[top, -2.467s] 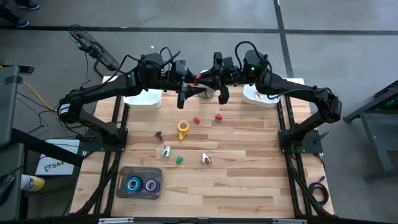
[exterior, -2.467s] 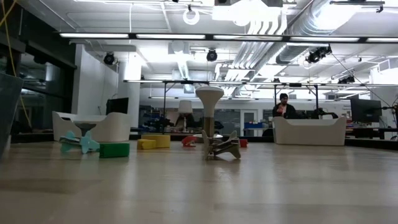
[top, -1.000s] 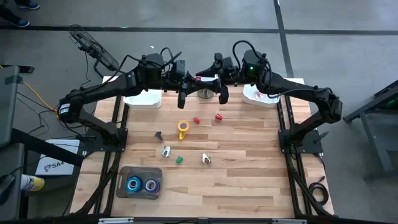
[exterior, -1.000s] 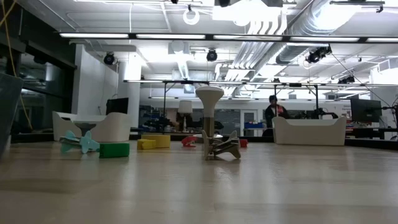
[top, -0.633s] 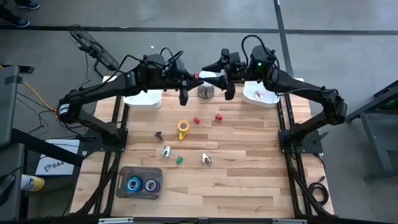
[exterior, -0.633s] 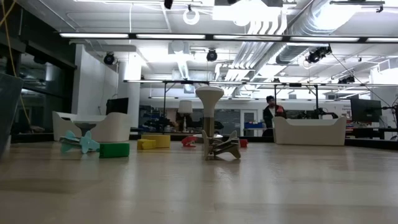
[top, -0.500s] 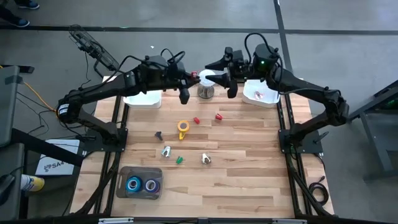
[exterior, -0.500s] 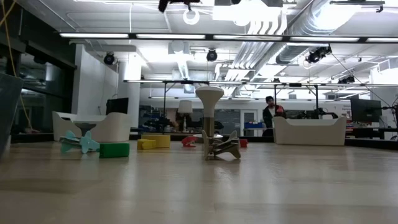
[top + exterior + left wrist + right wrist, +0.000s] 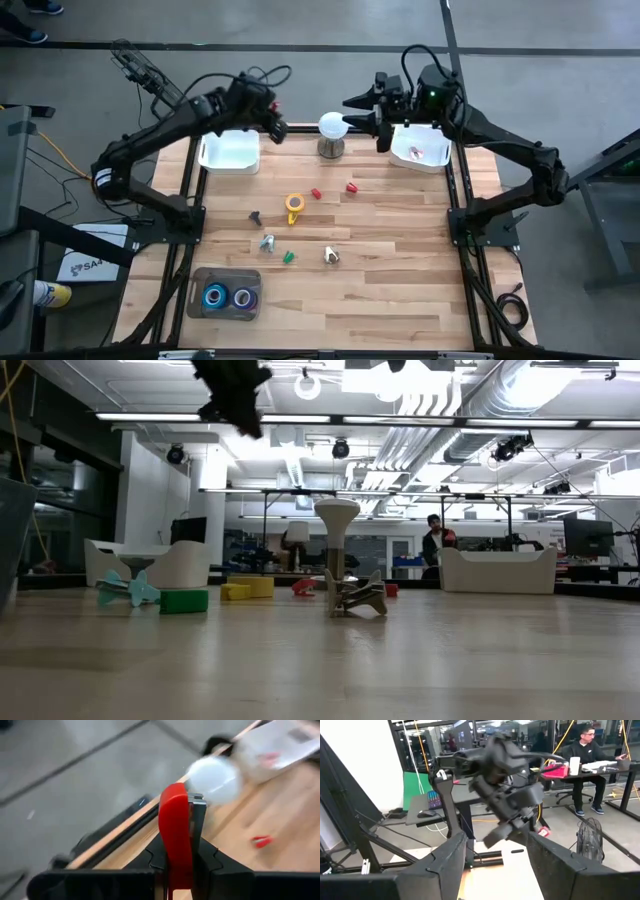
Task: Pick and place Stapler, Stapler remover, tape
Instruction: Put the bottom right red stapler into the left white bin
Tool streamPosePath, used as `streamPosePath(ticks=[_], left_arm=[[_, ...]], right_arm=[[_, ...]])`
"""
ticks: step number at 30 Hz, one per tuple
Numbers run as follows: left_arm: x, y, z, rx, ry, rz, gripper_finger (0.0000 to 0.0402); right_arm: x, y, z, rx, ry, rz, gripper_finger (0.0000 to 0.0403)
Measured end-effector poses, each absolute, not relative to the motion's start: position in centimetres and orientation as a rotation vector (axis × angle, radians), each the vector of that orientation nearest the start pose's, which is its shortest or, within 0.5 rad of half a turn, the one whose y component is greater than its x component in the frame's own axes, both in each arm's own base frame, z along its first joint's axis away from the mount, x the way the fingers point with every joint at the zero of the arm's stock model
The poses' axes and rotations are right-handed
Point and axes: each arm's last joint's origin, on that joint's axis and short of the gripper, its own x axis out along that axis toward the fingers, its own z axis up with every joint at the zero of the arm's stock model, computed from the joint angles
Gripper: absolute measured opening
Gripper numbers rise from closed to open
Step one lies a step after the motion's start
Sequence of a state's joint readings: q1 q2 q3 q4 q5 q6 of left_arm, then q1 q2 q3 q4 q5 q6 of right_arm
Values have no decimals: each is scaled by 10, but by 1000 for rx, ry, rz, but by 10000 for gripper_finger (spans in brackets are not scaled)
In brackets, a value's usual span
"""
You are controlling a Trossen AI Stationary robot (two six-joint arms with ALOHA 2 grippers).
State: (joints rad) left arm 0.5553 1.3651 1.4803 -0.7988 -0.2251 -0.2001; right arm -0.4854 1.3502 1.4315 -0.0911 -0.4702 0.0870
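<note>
Wooden table point(image 9: 400, 300), no readable writing; left end effector point(image 9: 176, 840) clamped on red stapler point(image 9: 174, 820), right end effector point(image 9: 495, 847) apart.

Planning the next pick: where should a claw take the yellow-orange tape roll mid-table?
Probably from straight above: the yellow-orange tape roll seems to lie flat, hole up, so one finger could drop into the hole, the other outside, pinching the ring wall.
</note>
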Motion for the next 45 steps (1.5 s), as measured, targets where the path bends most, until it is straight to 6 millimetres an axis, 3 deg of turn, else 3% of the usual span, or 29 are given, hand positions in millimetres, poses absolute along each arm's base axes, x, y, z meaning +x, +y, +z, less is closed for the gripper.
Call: streamPosePath(ticks=[8,19,29,39,45], left_arm=[[193,180,365,-490,804,934,33],[166,196,279,-795,942,1044,40],[147,195,208,-913,929,1160,42],[129,203,190,-925,876,1294,43],[128,205,191,-924,861,1303,78]], right_arm=[[267,-126,440,91,11,-16,201],[266,-128,440,84,10,-31,201],[266,-129,440,84,10,-52,201],[266,-128,436,102,45,-53,201],[266,-128,434,109,60,-54,201]])
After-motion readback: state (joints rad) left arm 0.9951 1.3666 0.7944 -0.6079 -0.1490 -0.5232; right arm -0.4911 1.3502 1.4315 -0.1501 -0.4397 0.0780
